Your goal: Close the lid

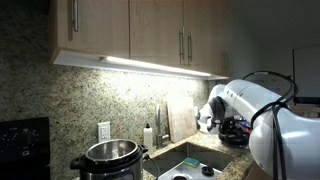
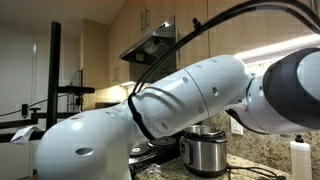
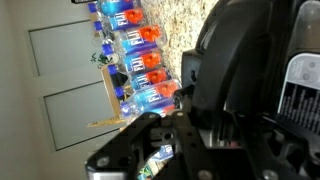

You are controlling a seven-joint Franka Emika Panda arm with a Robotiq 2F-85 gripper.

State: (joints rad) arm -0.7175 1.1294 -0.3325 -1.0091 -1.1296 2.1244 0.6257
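the steel cooker (image 2: 205,152) stands in plain view — its contents unseen. the gripper (image 1: 232,128) is dark and blurred — closed on the black lid.

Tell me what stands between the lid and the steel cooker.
In an exterior view, a soap bottle and the faucet stand between the lid and the steel cooker; above them, nothing visible blocks.

1 white arm (image 2: 190,95) — dark tool (image 1: 233,128) at its tip, jaws closed on the lid

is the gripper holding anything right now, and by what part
Yes, the lid, by its rim. A black shape, the lid, fills the wrist view beside the gripper, and the fingers are closed on it.
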